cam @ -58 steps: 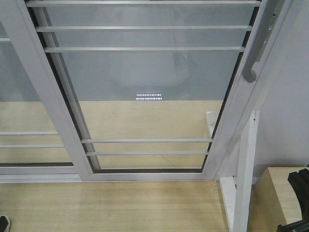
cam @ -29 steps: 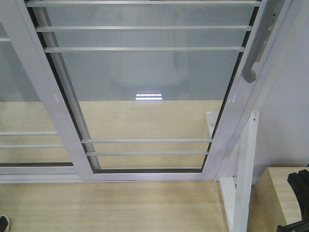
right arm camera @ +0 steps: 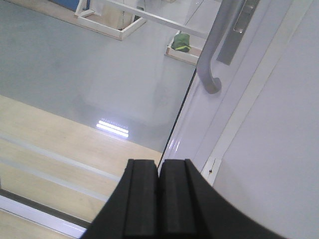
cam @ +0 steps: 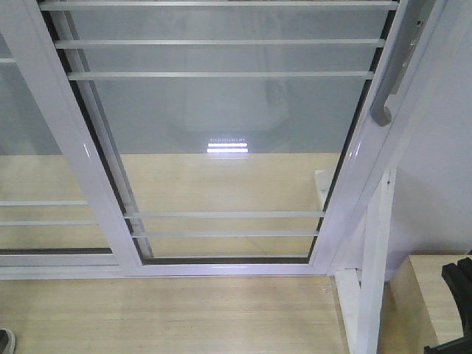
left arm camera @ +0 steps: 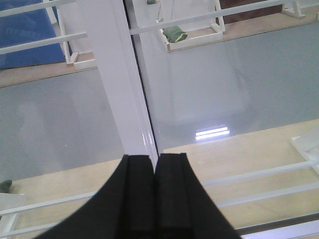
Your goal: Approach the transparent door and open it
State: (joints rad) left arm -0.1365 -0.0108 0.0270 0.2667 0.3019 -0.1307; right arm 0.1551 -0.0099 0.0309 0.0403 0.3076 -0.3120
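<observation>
The transparent door (cam: 221, 118) fills the front view: a white-framed glass panel with thin horizontal bars. Its curved grey handle (cam: 381, 110) hangs on the right stile and stands against the jamb. In the right wrist view the handle (right arm camera: 212, 59) and the lock plate (right arm camera: 238, 30) are above and right of my right gripper (right arm camera: 159, 163), which is shut and empty, well short of them. My left gripper (left arm camera: 154, 159) is shut and empty, facing the door's left stile (left arm camera: 117, 74). Neither gripper touches the door.
The adjoining handle-less glass panel (cam: 29, 147) stands to the left. A white post (cam: 372, 280) and a wooden surface (cam: 424, 295) with a black arm part (cam: 459, 291) are at the lower right. Light wood floor (cam: 169, 317) lies before the door. A shoe tip (cam: 4, 341) is at the bottom left.
The view has barely shifted. The light reflection on the glass has grown brighter. The door has not moved.
</observation>
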